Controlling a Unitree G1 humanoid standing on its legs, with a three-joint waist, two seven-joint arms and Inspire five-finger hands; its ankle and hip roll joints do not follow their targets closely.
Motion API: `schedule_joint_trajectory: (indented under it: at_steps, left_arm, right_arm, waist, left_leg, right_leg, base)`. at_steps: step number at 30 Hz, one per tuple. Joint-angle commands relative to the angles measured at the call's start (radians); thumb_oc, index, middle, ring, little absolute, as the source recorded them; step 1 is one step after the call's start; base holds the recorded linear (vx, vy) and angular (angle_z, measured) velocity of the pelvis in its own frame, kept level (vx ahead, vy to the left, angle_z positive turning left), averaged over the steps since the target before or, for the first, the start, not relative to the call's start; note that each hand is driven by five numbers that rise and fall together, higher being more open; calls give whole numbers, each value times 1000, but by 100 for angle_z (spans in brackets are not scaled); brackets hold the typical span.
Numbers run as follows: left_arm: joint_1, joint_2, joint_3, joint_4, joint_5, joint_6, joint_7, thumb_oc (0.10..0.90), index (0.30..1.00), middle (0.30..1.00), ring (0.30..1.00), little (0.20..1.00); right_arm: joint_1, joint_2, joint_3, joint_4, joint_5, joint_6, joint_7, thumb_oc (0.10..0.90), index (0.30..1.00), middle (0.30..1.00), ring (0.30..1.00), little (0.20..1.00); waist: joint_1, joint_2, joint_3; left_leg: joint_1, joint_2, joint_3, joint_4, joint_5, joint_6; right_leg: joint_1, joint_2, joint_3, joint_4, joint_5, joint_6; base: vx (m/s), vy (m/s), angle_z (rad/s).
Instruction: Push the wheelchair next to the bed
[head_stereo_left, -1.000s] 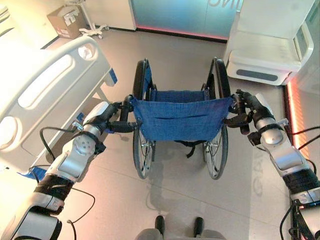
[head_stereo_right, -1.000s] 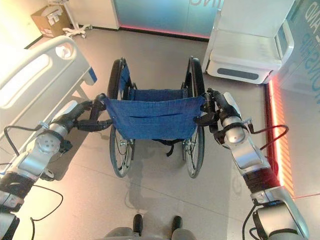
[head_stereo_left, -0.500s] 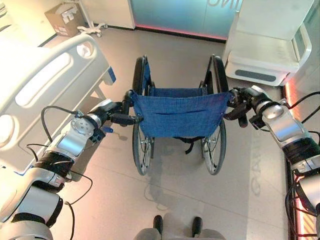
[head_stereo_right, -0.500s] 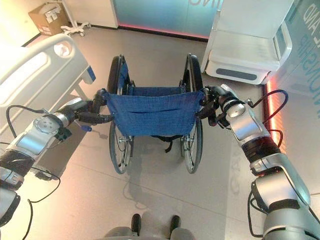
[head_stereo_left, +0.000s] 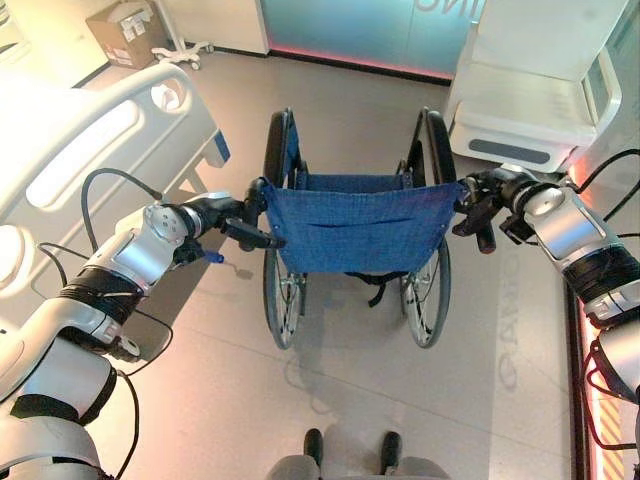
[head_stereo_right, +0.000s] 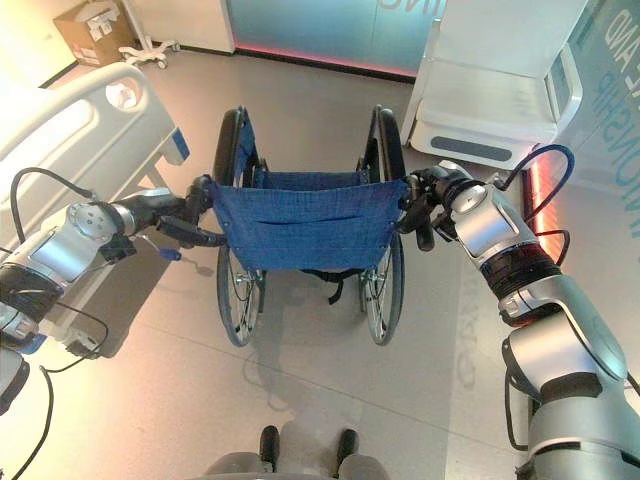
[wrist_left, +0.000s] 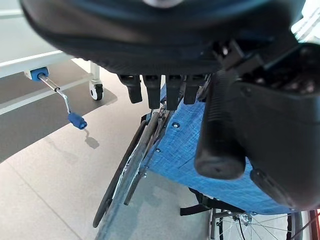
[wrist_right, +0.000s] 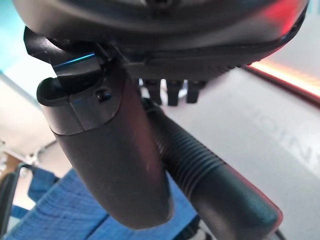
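The wheelchair (head_stereo_left: 360, 225) with a blue cloth back stands in front of me, facing away. The white bed (head_stereo_left: 90, 160) lies along its left side, a short gap apart. My left hand (head_stereo_left: 222, 212) is open round the left push handle behind the backrest, thumb pointing toward the cloth. My right hand (head_stereo_right: 440, 195) is open round the right push handle; in the right wrist view the ribbed black grip (wrist_right: 200, 165) runs under the fingers beside the thumb. The left wrist view looks past that hand's fingers (wrist_left: 155, 92) at the blue back (wrist_left: 200, 150) and a big wheel.
A blue crank handle (head_stereo_left: 215, 257) sticks out from the bed's foot end near the left wheel. A large white unit (head_stereo_left: 540, 100) stands at the back right. A cardboard box (head_stereo_left: 125, 25) and a wheeled stand base (head_stereo_left: 190, 47) are at the far left.
Both arms have shifted a little and the wheelchair has stayed about where it was. Both hands stay on the handles.
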Motion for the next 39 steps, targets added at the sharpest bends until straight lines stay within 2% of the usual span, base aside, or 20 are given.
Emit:
schedule_joint_trajectory:
  at_steps: [1,6,11,14,18,22,27,29,32,33,34,35,37,39]
  left_arm:
    - [-139,113,-3,82,63,18,86,800,900,900,900,900]
    - [-191,124,-30,91,98,9,126,800,900,900,900,900]
    - [-215,94,-36,100,44,5,159,800,900,900,900,900]
    - [-206,79,-32,101,3,8,174,800,900,900,900,900]
    - [-179,56,-10,104,-29,-27,239,800,900,900,900,900]
    - [-144,49,14,99,-10,-102,320,800,900,900,900,900]
    - [-109,43,12,91,35,-101,306,800,900,900,900,900]
    - [-97,36,6,100,57,-93,268,800,900,900,900,900]
    - [-95,21,-9,114,69,-71,237,800,900,900,900,900]
    - [-91,11,-16,129,83,-55,211,800,900,900,900,900]
    - [-91,9,-18,131,85,-53,209,800,900,900,900,900]
    - [-86,2,-24,146,93,-38,184,800,900,900,900,900]
    - [-88,-10,-34,161,101,-13,150,800,900,900,900,900]
    - [-88,-18,-36,172,107,2,133,800,900,900,900,900]
  right_arm:
    - [-50,-76,80,63,-81,94,7,800,900,900,900,900]
    - [-69,-78,80,80,-41,141,-22,800,900,900,900,900]
    - [-80,-56,77,97,35,127,-31,800,900,900,900,900]
    - [-71,-46,76,100,25,141,-19,800,900,900,900,900]
    - [-44,-32,70,111,78,157,-3,800,900,900,900,900]
    - [10,-13,46,129,164,185,57,800,900,900,900,900]
    - [80,8,18,180,254,167,80,800,900,900,900,900]
    - [105,21,2,212,317,136,44,800,900,900,900,900]
    - [121,37,-21,237,391,69,-65,800,900,900,900,900]
    - [127,46,-37,235,422,23,-163,800,900,900,900,900]
    - [127,47,-39,230,427,15,-187,800,900,900,900,900]
    - [128,55,-50,211,377,-2,-310,800,900,900,900,900]
    - [119,54,-46,178,296,29,-383,800,900,900,900,900]
    - [111,54,-41,156,242,59,-398,800,900,900,900,900]
  waist:
    - [25,-13,-57]
    - [19,-12,-53]
    - [13,-13,-53]
    - [11,-14,-55]
    - [5,-15,-60]
    - [2,-17,-60]
    - [3,-18,-61]
    - [4,-17,-59]
    - [2,-13,-56]
    - [-1,-10,-54]
    - [-2,-9,-54]
    - [-7,-7,-50]
    - [-12,-2,-46]
    - [-15,0,-43]
  left_leg:
    - [-52,-30,-21,86,-90,15]
    - [-50,-28,-15,87,-94,14]
    - [-45,-28,-12,81,-95,13]
    - [-44,-28,-10,77,-93,11]
    - [-40,-28,-4,68,-90,10]
    - [-41,-25,1,68,-89,8]
    - [-41,-21,4,67,-86,7]
    - [-40,-18,5,66,-85,6]
    - [-41,-17,5,67,-84,5]
    - [-41,-17,5,67,-84,3]
    - [-41,-17,5,67,-84,3]
    - [-42,-19,5,72,-85,3]
    - [-43,-19,7,72,-87,2]
    - [-43,-19,8,71,-86,2]
  right_leg:
    - [-37,-13,41,108,-74,-9]
    - [-35,-9,47,105,-76,-12]
    - [-32,-6,52,102,-78,-13]
    - [-33,-5,54,100,-75,-12]
    - [-34,-4,58,97,-76,-13]
    - [-39,-4,59,99,-77,-13]
    - [-40,-4,54,101,-77,-15]
    - [-39,-4,51,101,-77,-16]
    - [-39,-4,50,102,-77,-16]
    - [-40,-3,51,102,-76,-15]
    - [-40,-3,52,101,-76,-15]
    - [-42,-2,55,103,-75,-15]
    - [-44,-2,59,102,-73,-14]
    - [-43,-1,62,100,-72,-14]
  base:
    - [0,0,0]
    - [0,0,0]
    - [-6,1,0]
    - [0,0,0]
    - [0,0,0]
    - [0,0,0]
    - [-11,-4,-4]
    - [-19,-5,-7]
    - [-12,1,-6]
    - [-10,6,-5]
    - [-14,13,-6]
    - [-12,10,-6]
    - [-23,17,-7]
    - [-14,16,-4]
